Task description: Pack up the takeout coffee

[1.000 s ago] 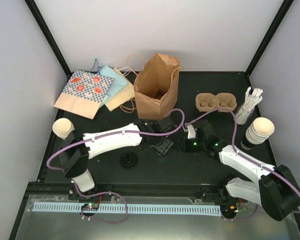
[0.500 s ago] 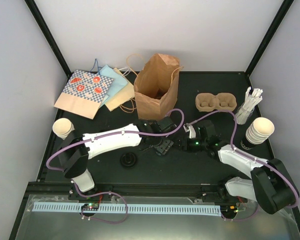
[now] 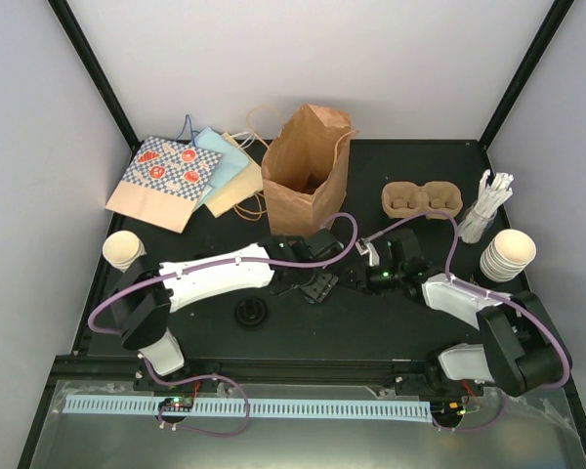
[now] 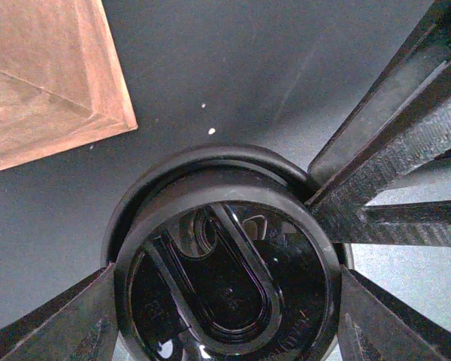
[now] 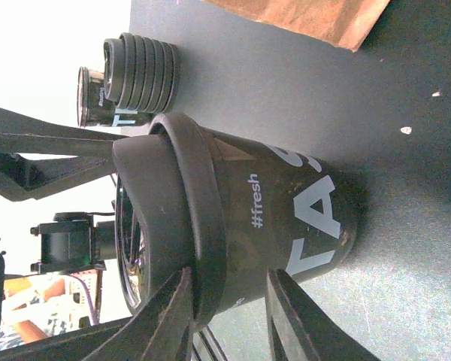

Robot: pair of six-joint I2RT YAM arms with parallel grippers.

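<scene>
A: Top view. Left claw (image 3: 317,285) and right claw (image 3: 359,277) meet mid-tabletop (image 3: 371,329), just in front of the upright brown paper bag (image 3: 306,166). The tan moulded-pulp 2-hollow cup carrier (image 3: 422,200) sits empty, well apart to the right.

B: Left wrist view?

A: Round black plastic lid (image 4: 225,271) straight below. Left claw is grasping it at 2 sides of the rim.

B: Right wrist view?

A: Black cup with white lettering (image 5: 301,203) stands on the tabletop, lid on its mouth. Right claw's fingers (image 5: 169,316) are at one side of the cup, by the lid's rim. Cannot tell if touching.

B: Step looks like seating the lid. Advice?

A: Hold the cup firm. Press the lid down level until the rim seats all round. A tilted push could buckle the cup's mouth.
</scene>
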